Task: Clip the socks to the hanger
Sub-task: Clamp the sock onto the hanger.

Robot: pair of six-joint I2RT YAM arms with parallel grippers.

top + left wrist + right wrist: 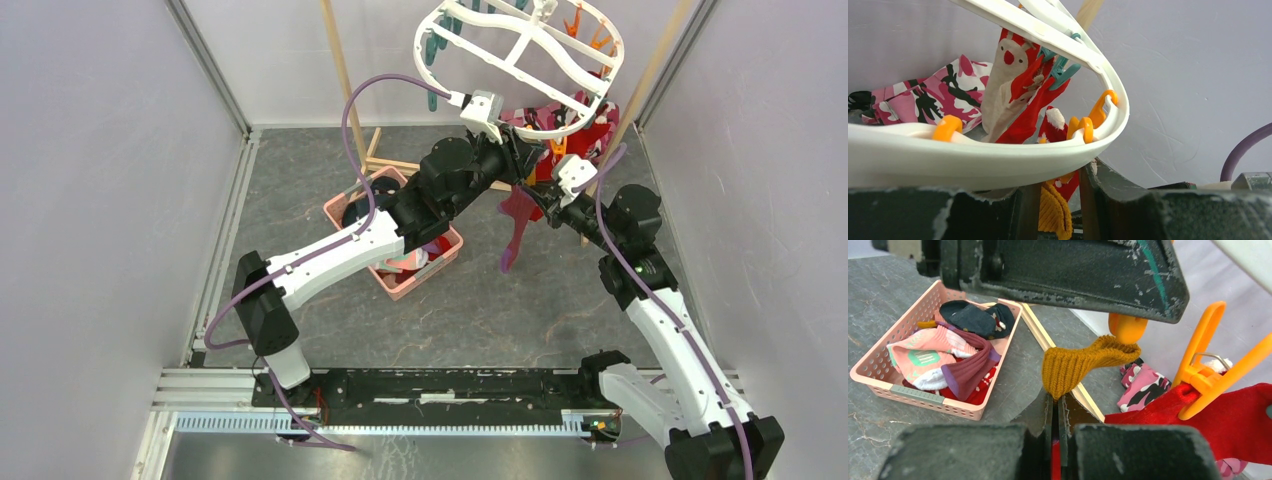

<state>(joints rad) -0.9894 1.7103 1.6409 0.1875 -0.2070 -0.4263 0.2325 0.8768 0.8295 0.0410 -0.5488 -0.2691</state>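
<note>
**Mustard-cuff sock going up next**

Top view: the hanger (520, 60) is hanging up high, with the left claw (520, 150) and right claw (543, 197) crowding under its rim and a magenta sock (515, 225) dangling below.

Left wrist: red socks (1023, 105) are hanging clipped already. The left claw is sitting half-closed, can't tell on what.

Right wrist: the right claw is pinching that sock's mustard cuff (1083, 362) tight beside an orange peg (1127, 329). Plenty more are sitting in the basket (923, 395).

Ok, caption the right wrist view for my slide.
Right tool holds a mustard sock by an orange peg; pink basket of socks beyond.
</note>
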